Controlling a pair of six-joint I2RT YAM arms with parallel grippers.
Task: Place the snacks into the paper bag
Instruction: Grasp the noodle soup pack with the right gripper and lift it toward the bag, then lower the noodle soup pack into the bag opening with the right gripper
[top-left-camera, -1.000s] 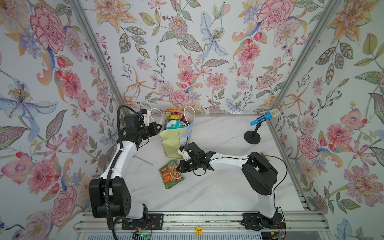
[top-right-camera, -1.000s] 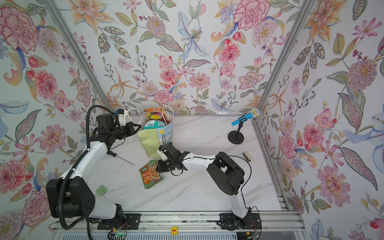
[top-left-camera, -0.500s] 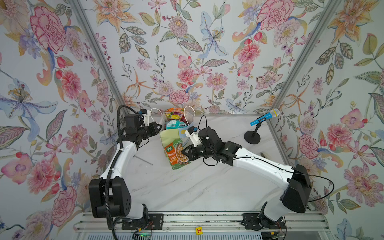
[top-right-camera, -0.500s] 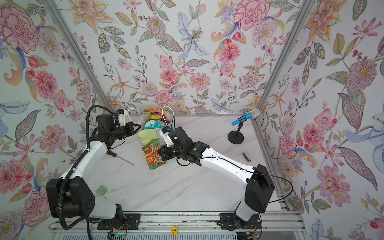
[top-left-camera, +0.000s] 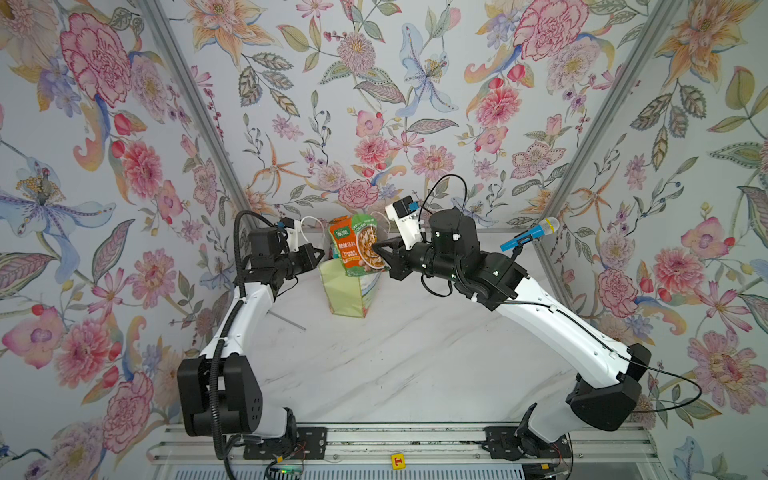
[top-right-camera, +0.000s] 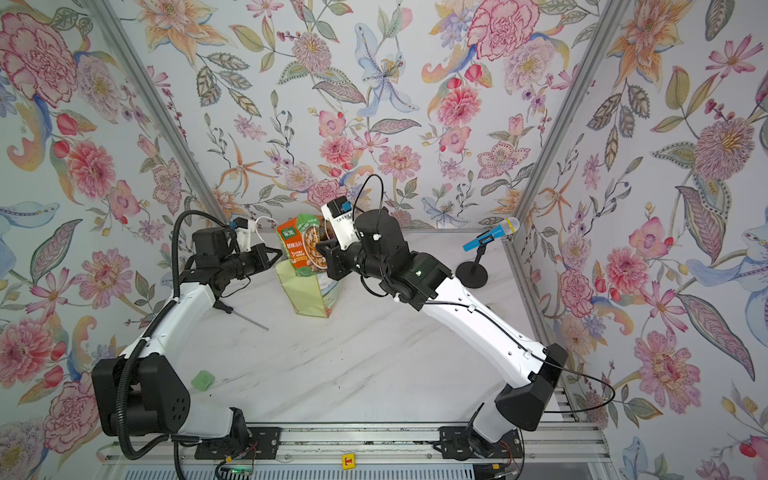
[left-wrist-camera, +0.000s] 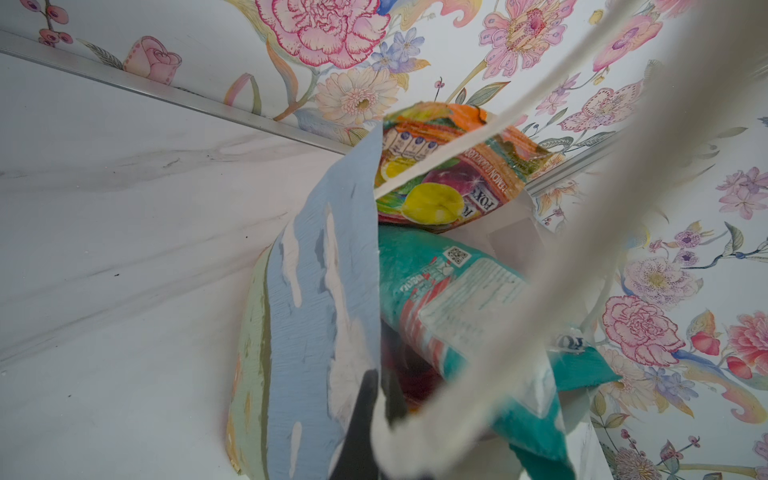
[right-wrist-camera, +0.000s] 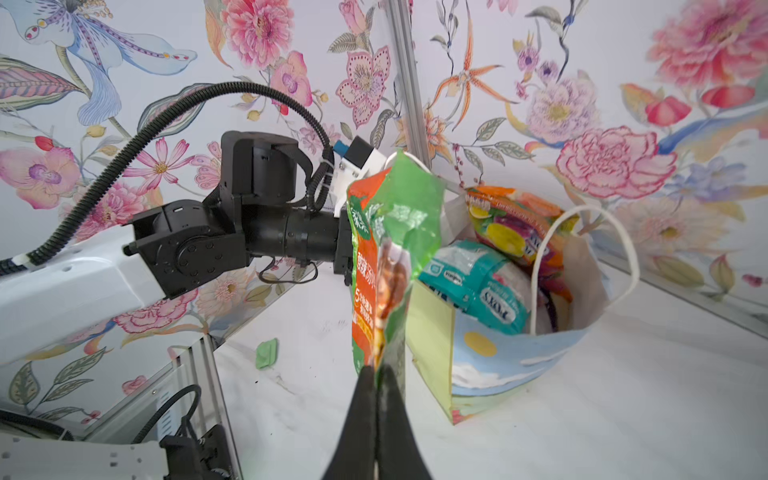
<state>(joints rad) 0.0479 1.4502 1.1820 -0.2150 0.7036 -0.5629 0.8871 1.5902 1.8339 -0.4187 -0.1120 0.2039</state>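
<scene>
Status: right gripper (right-wrist-camera: 376, 370) clamped on the pouch (right-wrist-camera: 386, 257), raised upright beside the bag mouth, not yet inside.
The left gripper (left-wrist-camera: 380, 388) is pinched on the paper bag (top-left-camera: 345, 293) rim by a rope handle (left-wrist-camera: 540, 270). The bag stands upright at the table (top-left-camera: 395, 353) rear, between the arms. 2 show high inside: orange packet (right-wrist-camera: 511, 220), teal packet (right-wrist-camera: 478, 282); others hidden. Judged near completion: bag looks nearly full; pouch glossy, crinkled.

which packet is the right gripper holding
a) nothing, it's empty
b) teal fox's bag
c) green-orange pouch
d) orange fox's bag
c: the right gripper is shut on an edge of the green-orange pouch, while the teal packet and the orange packet sit inside the paper bag.
</scene>
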